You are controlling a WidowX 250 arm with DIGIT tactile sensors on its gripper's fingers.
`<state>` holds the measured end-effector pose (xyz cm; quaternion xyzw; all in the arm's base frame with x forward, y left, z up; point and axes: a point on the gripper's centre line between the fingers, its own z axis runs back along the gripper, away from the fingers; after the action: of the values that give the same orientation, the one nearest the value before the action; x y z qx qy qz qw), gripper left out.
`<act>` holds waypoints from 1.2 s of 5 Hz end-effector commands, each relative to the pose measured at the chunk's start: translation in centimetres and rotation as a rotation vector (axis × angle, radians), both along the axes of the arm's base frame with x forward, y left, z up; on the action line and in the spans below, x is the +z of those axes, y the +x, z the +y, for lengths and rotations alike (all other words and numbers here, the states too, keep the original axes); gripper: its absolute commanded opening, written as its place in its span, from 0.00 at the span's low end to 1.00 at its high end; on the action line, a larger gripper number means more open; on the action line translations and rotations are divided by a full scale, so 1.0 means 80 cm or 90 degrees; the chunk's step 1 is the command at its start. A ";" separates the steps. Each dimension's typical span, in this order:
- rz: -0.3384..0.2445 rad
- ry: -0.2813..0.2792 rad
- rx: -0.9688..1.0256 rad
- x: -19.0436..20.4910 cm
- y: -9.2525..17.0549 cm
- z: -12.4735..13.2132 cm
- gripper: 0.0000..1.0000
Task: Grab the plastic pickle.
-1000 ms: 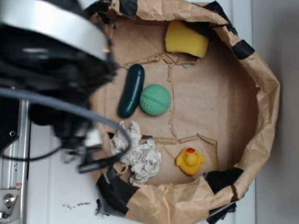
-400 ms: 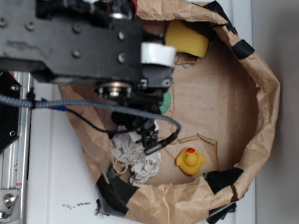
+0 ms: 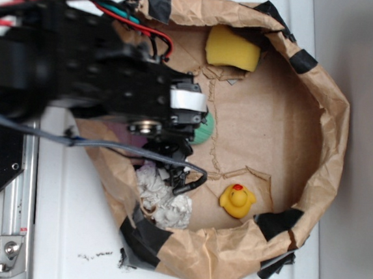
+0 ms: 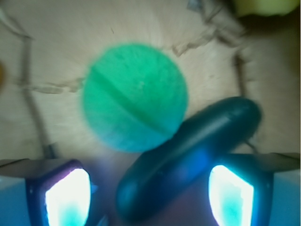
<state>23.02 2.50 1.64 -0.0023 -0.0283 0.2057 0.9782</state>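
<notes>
Wrist view: plastic pickle [image 4: 188, 157] lies diagonal on the brown paper floor, dark green, smooth, one rounded end up-right, other end low between the two fingers. Gripper [image 4: 149, 197] fingers spread wide, one pad [image 4: 68, 197] at lower left, other at lower right, both glowing cyan-white. Pickle's lower half sits in the gap betw. them; no pad looks to touch it, though view is blurred. Green ball [image 4: 135, 96] just beside pickle, upper left of it, appears touching or nearly so; seam line runs across ball.

Exterior view: arm [image 3: 81, 71] reaches in from left edge of white desk [image 3: 80, 235] over the paper-bag tray [image 3: 330, 139], wall rolled down, black tape patches on rim. Pickle hidden under arm in this view. Only a sliver of green ball [image 3: 205, 129] shows past wrist, roughly mid-tray, left of centre. Gripper [image 3: 172, 158] points down into tray near its left wall; fingertips hard to make out here.

Other items in tray: yellow sponge [image 3: 231, 49] against far wall, top of frame; rubber duck [image 3: 237, 200] near lower-right part of floor, red beak/top; crumpled white paper [image 3: 161, 199] by lower-left wall, just below gripper. Grey cable [image 3: 107, 144] loops from arm across tray's left rim. Red wires [image 3: 150, 32] on top of arm. Metal rail [image 3: 13, 216] along desk's left edge.
</notes>
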 end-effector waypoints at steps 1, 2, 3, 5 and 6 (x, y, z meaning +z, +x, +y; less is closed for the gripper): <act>-0.008 0.006 -0.015 -0.016 0.008 0.004 0.00; -0.031 0.030 -0.018 0.012 0.009 0.007 0.00; -0.050 0.056 -0.021 0.041 0.014 0.014 0.00; -0.157 0.107 -0.184 0.136 0.035 0.006 0.00; -0.194 0.115 -0.244 0.199 0.036 -0.012 0.00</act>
<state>25.46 1.48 16.26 0.0490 -0.1638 0.0142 0.9852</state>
